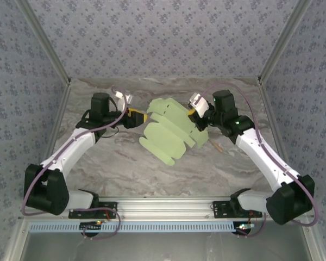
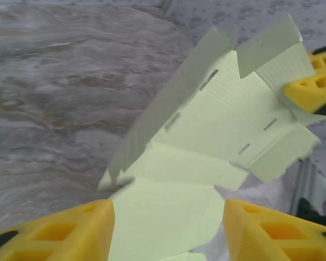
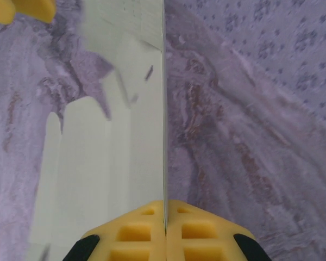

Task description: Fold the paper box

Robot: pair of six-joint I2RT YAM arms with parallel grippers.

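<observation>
At table (image 1: 114,168) centre: box (image 1: 171,130), a tilted, half-open sheet.
Left gripper (image 1: 143,116): box's 9 o'clock, jaws apart, nothing between.
Right gripper (image 1: 192,112): box's 2 o'clock, clenched on its edge.

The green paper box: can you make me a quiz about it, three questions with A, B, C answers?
1. Where is the paper box?
A. between the left fingers and the right fingers
B. down by the arm bases
C. stuck on the wall

2. What colour is it?
A. red
B. pale green
C. blue

3. What are the right fingers doing?
A. spread wide apart
B. pinching the box's edge
C. lying flat on the table

Answers:
1 A, the top view shows it between both sets of fingers.
2 B, the card is pale lime.
3 B, the two yellow fingers meet on the sheet's edge.
</observation>
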